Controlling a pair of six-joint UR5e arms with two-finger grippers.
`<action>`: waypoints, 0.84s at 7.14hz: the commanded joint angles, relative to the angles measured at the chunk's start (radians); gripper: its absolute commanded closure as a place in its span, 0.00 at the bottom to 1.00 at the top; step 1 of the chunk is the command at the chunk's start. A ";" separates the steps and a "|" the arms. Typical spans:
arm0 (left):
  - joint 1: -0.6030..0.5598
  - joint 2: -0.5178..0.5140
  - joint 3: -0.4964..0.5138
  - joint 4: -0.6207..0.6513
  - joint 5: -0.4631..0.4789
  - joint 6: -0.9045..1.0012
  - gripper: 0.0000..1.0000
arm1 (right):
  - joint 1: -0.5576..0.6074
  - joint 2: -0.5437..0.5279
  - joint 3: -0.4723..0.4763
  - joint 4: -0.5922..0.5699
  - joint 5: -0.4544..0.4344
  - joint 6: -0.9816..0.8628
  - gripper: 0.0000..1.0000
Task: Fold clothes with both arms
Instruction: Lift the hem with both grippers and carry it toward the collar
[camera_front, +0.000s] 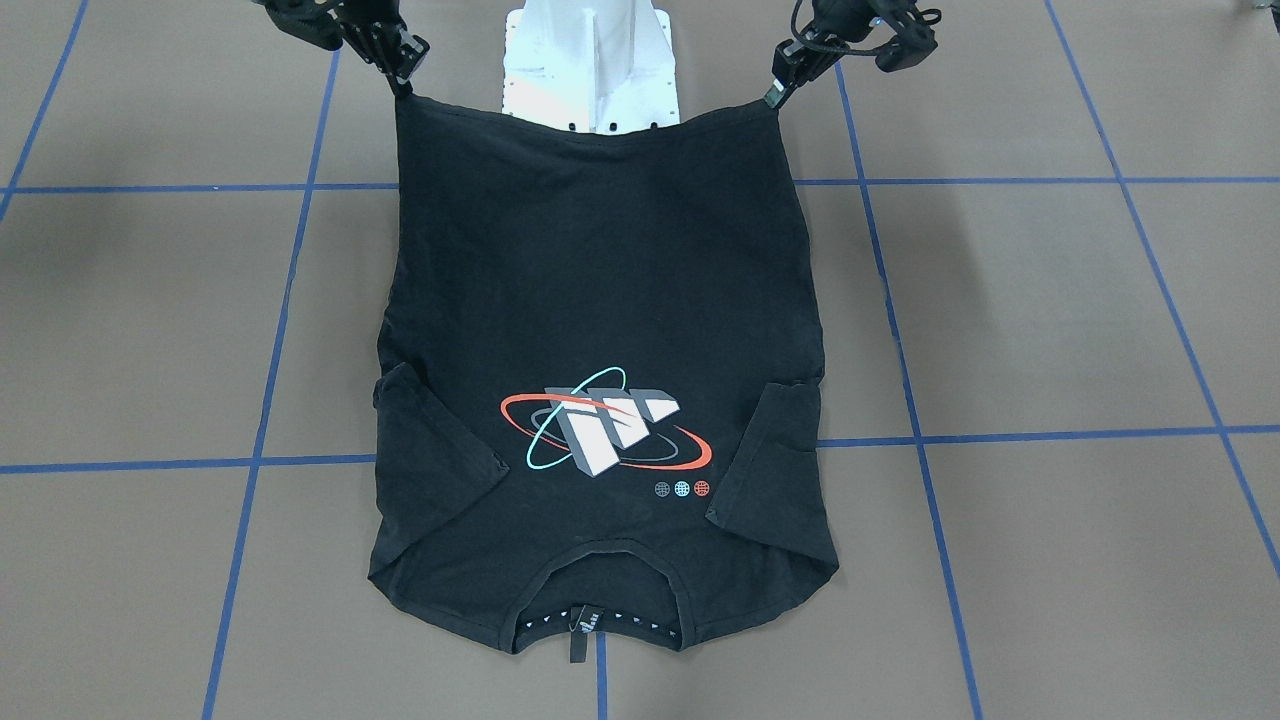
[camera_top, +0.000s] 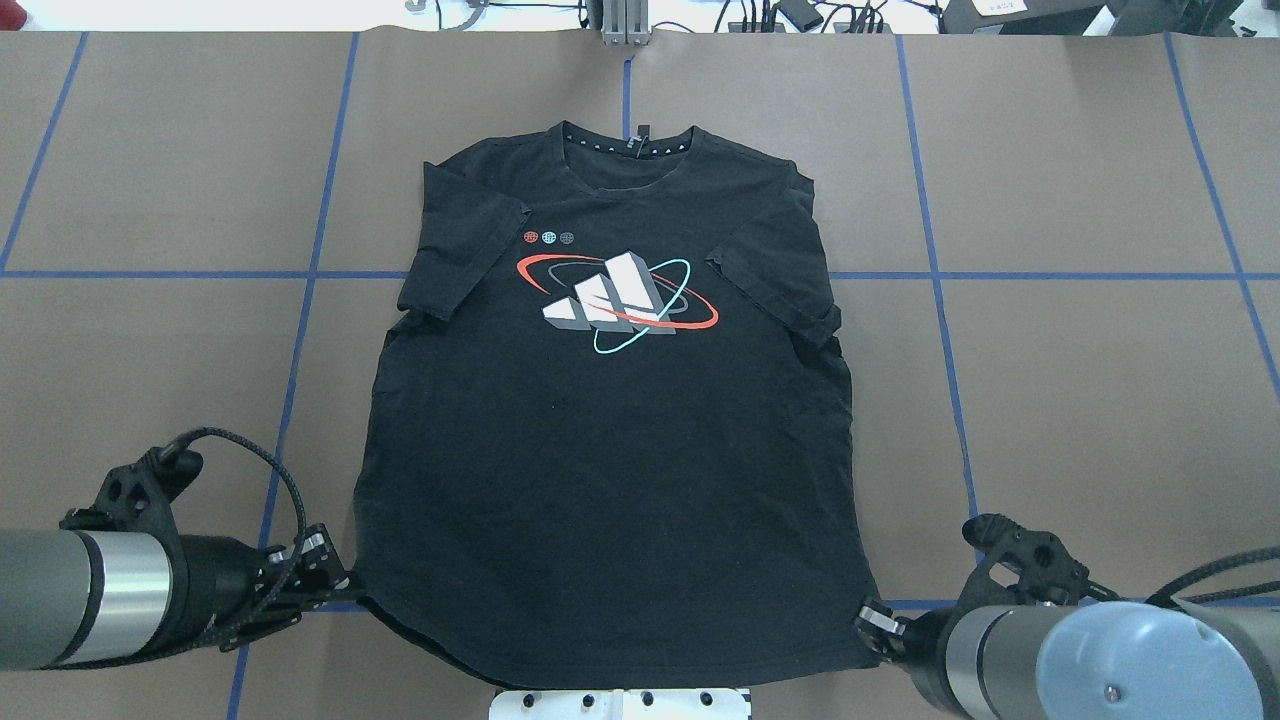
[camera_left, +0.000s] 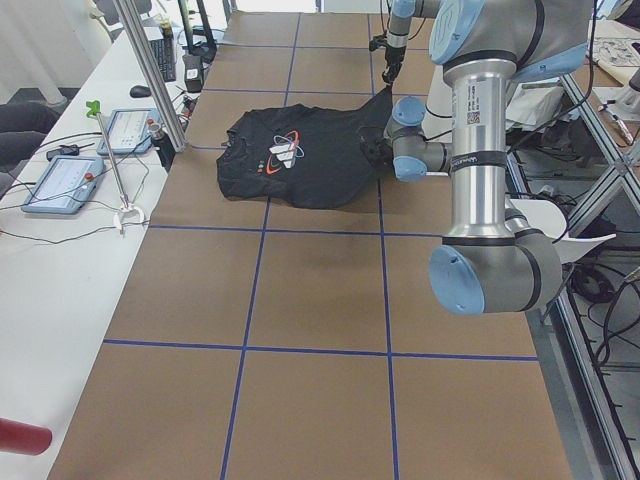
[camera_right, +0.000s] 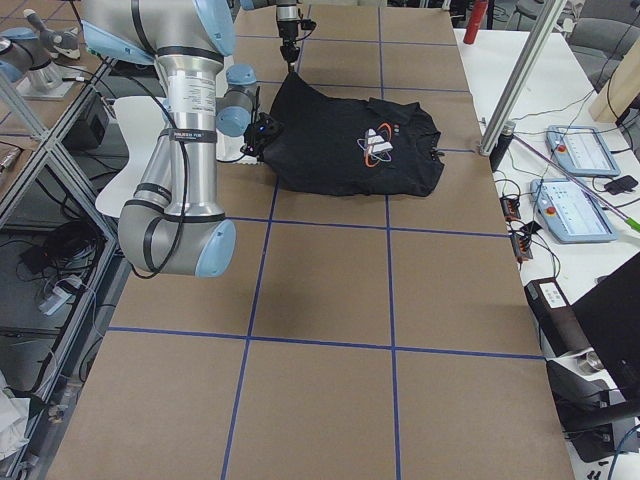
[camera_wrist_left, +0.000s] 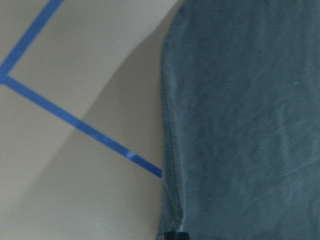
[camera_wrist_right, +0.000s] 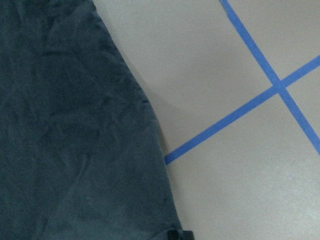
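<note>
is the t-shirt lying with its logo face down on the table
No, the T-shirt lies front up, with the logo showing plainly on its chest.

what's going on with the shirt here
The robot is folding a black shirt that lies logo up on the table. The left gripper and the right gripper each pinch a hem corner at the robot's end, and the hem looks raised a little between them. Both sleeves are already folded in over the chest, and the collar end lies flat on the far side.

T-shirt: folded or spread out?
Spread out: T-shirt lies logo up, sleeves folded in; left end effector and right end effector pinch hem corners.
</note>
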 joint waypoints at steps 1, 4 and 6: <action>-0.180 -0.077 0.070 0.002 -0.095 0.110 1.00 | 0.197 0.125 -0.080 -0.049 0.116 -0.016 1.00; -0.356 -0.168 0.246 -0.014 -0.155 0.240 1.00 | 0.424 0.296 -0.217 -0.233 0.216 -0.215 1.00; -0.393 -0.209 0.302 -0.015 -0.154 0.245 1.00 | 0.512 0.339 -0.338 -0.224 0.239 -0.301 1.00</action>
